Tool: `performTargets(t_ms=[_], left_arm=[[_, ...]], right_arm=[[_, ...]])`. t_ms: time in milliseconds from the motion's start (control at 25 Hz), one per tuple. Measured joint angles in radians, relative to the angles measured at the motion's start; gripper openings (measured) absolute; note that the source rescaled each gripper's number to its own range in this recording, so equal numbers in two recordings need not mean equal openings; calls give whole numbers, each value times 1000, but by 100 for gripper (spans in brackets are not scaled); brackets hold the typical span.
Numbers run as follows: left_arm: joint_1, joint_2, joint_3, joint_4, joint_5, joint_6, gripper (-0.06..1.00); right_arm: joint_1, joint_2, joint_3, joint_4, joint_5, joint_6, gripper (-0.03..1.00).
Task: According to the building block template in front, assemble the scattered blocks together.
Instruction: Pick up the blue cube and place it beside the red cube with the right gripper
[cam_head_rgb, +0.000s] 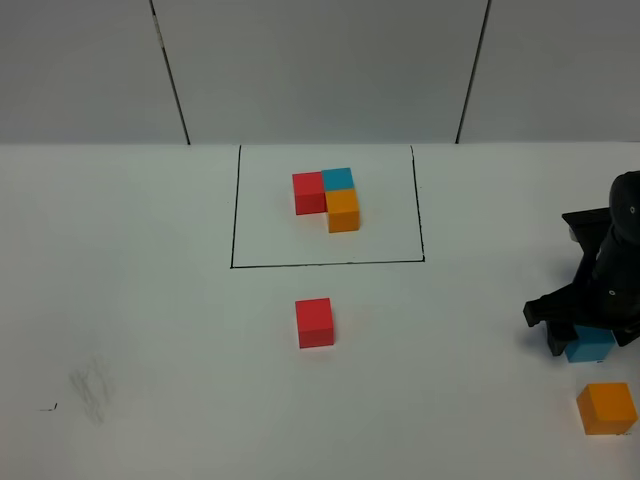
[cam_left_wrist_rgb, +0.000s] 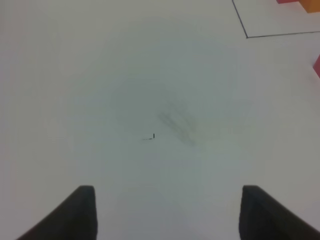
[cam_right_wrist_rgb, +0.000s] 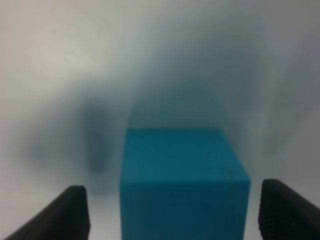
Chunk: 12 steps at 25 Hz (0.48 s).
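Note:
The building block template (cam_head_rgb: 328, 195) lies at the back inside a thin black outline (cam_head_rgb: 232, 220): red and blue cubes in a row, orange in front of the blue. A loose red cube (cam_head_rgb: 314, 322) sits in front of the outline. At the right, my right gripper (cam_head_rgb: 585, 335) is lowered over the light blue cube (cam_head_rgb: 592, 347). In the right wrist view its jaws stand open on either side of this blue cube (cam_right_wrist_rgb: 182, 175), with a gap on each side. The orange cube (cam_head_rgb: 606, 408) rests near the front right corner. My left gripper (cam_left_wrist_rgb: 167, 200) is open over bare table.
The white table (cam_head_rgb: 150, 300) carries a faint grey smudge (cam_head_rgb: 90, 385) and a small black mark (cam_left_wrist_rgb: 152, 136) at the front left. The left wrist view catches the outline's corner (cam_left_wrist_rgb: 246, 36) and an edge of the red cube (cam_left_wrist_rgb: 317, 67).

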Motion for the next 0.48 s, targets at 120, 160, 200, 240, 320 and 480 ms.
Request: performTargets(t_ms=[120,160,200,240,320,480], left_arm=[[0,0,0,0,0,0,54],[0,0,0,0,0,0,54],[0,0,0,0,0,0,54],[0,0,0,0,0,0,54],[0,0,0,0,0,0,54],[0,0,0,0,0,0,54]], right_arm=[[0,0,0,0,-7,0,43],[0,0,0,0,-11,0,40],[0,0,0,0,-13,0,36],[0,0,0,0,-15,0,30],[0,0,0,0,-21,0,17],[0,0,0,-1,-28,0,0]])
